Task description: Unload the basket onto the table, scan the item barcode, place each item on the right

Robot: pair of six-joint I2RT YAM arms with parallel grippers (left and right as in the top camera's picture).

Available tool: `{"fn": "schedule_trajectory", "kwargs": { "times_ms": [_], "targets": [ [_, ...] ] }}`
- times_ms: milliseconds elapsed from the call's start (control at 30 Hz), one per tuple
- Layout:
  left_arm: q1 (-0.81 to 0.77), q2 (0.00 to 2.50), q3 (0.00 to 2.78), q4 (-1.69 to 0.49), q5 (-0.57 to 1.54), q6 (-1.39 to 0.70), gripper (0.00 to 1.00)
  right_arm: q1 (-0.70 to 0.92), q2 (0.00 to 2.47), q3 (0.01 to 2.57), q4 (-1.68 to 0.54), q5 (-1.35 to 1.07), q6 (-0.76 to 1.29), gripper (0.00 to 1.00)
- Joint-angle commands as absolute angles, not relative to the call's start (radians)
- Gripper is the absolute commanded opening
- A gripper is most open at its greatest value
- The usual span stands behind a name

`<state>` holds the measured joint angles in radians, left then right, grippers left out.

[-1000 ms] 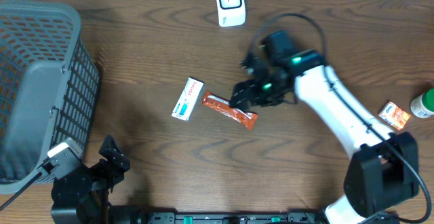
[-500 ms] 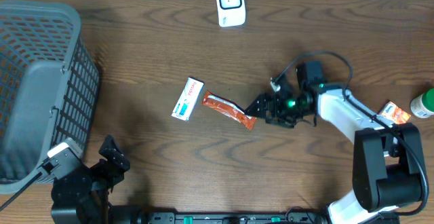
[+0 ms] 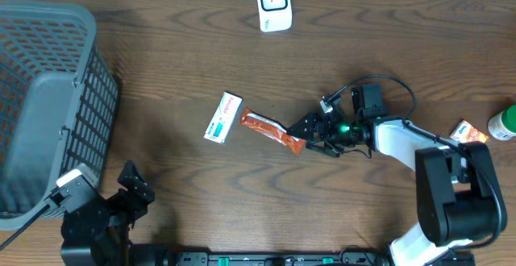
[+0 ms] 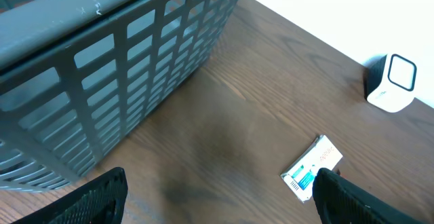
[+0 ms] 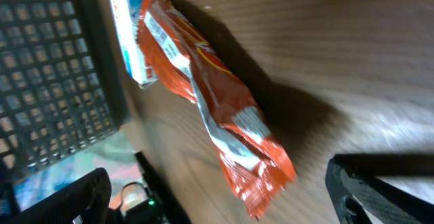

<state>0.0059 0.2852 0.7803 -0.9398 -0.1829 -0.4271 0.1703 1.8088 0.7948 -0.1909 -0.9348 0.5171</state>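
Overhead: the grey basket on the left showed only its own mesh inside. The orange wrapper lay mid-table, its long axis slanting from upper left to lower right. A white box sat just beside its upper end. The right gripper stood spread at its lower end, and the scanner was well apart.

Left wrist: the left gripper hung with its jaws apart beside the basket.

Right wrist: the wrapper lay unclamped between parted fingers.

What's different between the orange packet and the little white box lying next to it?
The orange packet is soft and crinkled; the white box is stiff, with straight edges. The orange packet is orange-red with a pale strip; the white box carries blue print. The orange packet is longer than the white box. Both lie flat on the table, close together.
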Motion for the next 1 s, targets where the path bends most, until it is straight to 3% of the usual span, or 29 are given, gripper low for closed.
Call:
{"fn": "schedule_trajectory", "kwargs": {
  "times_ms": [0, 367, 967],
  "targets": [
    [0.011, 0.281, 0.785, -0.942, -0.189, -0.436, 0.88, 0.183, 1.920, 0.765, -0.164, -0.829, 0.575, 0.99],
    [0.011, 0.281, 0.785, -0.942, -0.188, -0.436, 0.88, 0.265, 2.032, 0.765, -0.100, -0.815, 0.591, 0.99],
    [0.011, 0.281, 0.785, -0.942, -0.188, -0.436, 0.88, 0.270, 2.084, 0.765, 0.001, -0.646, 0.737, 0.99]
  ]
}}
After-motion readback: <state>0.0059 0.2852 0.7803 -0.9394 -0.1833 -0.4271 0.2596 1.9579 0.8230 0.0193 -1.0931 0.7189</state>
